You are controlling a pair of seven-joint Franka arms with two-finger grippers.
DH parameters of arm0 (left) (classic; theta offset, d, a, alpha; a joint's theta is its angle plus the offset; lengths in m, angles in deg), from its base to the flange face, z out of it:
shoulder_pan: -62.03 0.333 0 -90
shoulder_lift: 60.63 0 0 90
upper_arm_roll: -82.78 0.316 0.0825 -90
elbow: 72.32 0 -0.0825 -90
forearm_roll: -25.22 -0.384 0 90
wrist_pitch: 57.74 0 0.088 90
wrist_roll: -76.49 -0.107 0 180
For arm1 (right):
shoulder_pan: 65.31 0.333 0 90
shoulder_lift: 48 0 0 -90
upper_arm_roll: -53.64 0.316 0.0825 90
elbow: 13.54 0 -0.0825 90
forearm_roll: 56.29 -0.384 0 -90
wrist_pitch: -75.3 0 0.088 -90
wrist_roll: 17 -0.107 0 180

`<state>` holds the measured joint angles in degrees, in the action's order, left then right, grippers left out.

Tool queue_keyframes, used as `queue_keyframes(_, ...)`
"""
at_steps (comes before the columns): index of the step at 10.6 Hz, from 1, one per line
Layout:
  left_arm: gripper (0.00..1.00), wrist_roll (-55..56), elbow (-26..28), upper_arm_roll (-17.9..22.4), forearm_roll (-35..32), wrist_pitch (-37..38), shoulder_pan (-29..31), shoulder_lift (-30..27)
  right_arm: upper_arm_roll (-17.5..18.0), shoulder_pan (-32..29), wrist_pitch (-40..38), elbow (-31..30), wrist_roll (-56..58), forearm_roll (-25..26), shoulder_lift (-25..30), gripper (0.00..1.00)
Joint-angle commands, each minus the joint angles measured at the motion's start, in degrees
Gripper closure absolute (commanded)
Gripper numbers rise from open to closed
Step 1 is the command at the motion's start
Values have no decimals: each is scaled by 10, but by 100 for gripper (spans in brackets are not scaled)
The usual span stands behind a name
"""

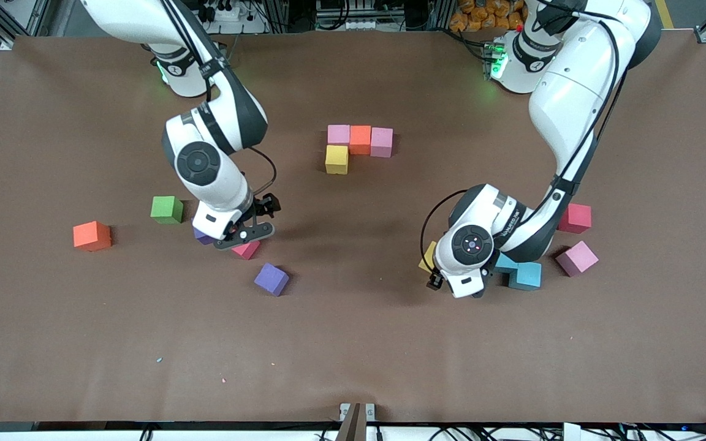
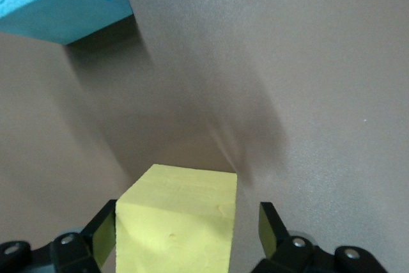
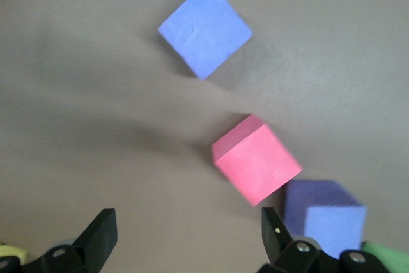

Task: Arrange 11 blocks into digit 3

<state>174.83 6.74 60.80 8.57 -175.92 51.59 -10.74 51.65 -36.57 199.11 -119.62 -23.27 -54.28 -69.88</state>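
A row of pink [image 1: 339, 133], orange [image 1: 360, 139] and pink [image 1: 382, 141] blocks lies mid-table, with a yellow block [image 1: 336, 159] touching the first pink one on the nearer side. My left gripper [image 1: 437, 267] is low over a second yellow block [image 1: 428, 257]. In its wrist view the open left gripper [image 2: 186, 231] straddles that yellow block [image 2: 182, 222], with a gap still at one finger [image 2: 270, 225]. My right gripper [image 1: 238, 240], [image 3: 186, 234] is open with nothing in it, beside a crimson block [image 1: 246, 248], [image 3: 255, 158]. Purple blocks [image 1: 271, 278], [image 1: 203, 236] lie close by.
Two cyan blocks [image 1: 524, 274], [image 1: 503, 263] touch each other beside the left arm's hand, with a crimson block [image 1: 575, 218] and a pink block [image 1: 576, 258] nearby. A green cube [image 1: 167, 209] and a red-orange block [image 1: 92, 236] lie toward the right arm's end.
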Motion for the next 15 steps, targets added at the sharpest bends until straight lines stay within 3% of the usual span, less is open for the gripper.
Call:
queue_keyframes(1,83,9,-11,4,-9,-2,-6,6,6,-2,-3,25,38,48,-21,0)
queue_keyframes(2,100,6,-11,4,-10,-2,-6,5,6,-5,-1,37,71,57,-30,0)
queue_keyframes(8,100,0,-11,4,-9,-2,4,-1,8,-34,32,54,260,52,-83,0)
queue_keyframes(15,100,57,-12,-2,-7,-1,1,-20,8,-54,107,18,317,50,-124,0)
